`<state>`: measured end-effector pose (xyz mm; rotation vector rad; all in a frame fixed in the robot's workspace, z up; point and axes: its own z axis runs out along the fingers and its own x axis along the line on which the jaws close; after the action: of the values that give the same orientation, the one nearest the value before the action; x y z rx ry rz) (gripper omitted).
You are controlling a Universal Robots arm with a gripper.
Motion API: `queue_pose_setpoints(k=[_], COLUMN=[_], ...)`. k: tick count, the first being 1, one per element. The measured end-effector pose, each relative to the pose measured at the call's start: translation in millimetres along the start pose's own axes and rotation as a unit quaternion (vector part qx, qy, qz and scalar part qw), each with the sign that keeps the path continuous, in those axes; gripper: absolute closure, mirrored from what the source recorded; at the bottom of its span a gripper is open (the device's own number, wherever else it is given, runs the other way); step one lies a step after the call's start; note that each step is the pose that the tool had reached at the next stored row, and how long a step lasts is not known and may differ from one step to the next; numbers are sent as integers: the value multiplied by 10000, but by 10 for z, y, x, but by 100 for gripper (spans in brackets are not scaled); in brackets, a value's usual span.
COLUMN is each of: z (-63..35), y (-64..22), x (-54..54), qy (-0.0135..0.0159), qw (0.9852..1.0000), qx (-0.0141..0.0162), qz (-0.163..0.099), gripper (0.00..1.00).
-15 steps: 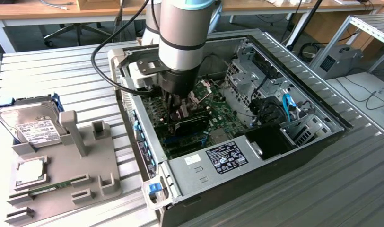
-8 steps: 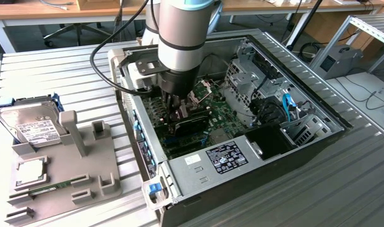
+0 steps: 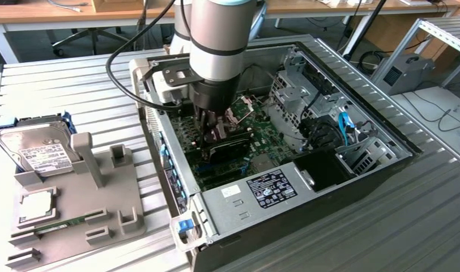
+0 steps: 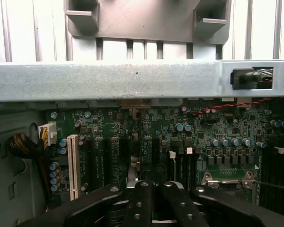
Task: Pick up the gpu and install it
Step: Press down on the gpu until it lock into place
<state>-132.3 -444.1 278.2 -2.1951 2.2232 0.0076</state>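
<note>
1. Open computer case on the slatted metal table, motherboard exposed inside.
2. Grey holder tray at the exterior view's left of the case.
3. Silver hard drive at the tray's far end; narrow green memory stick slotted near its front.

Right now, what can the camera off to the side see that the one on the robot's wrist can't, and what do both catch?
Exterior view alone: the arm reaching down into the open computer case, the gpu under the gripper deep inside, and beside the case a grey holder tray with a silver hard drive and a narrow memory stick.

Wrist view alone: a close look at a white expansion slot and rows of small capacitors.

Both: the green motherboard, the case's metal edge, and the shut gripper.
</note>
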Motion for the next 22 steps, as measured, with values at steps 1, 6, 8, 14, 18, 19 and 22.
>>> queue_pose_setpoints(k=[1, 6, 8, 14, 18, 19, 22], z=[0, 12, 25, 60, 83, 86, 89], y=[1, 1, 1, 4, 4, 4, 3], x=[15, 46, 47, 51, 70, 71, 72], qy=[0, -1, 1, 4, 4, 7, 23], qw=[10000, 10000, 10000, 10000, 10000, 10000, 10000], qx=[0, -2, -7, -14, -16, -16, -15], qz=[0, 1, 1, 0, 1, 1, 0], gripper=[89, 89, 89, 89, 89, 89, 89])
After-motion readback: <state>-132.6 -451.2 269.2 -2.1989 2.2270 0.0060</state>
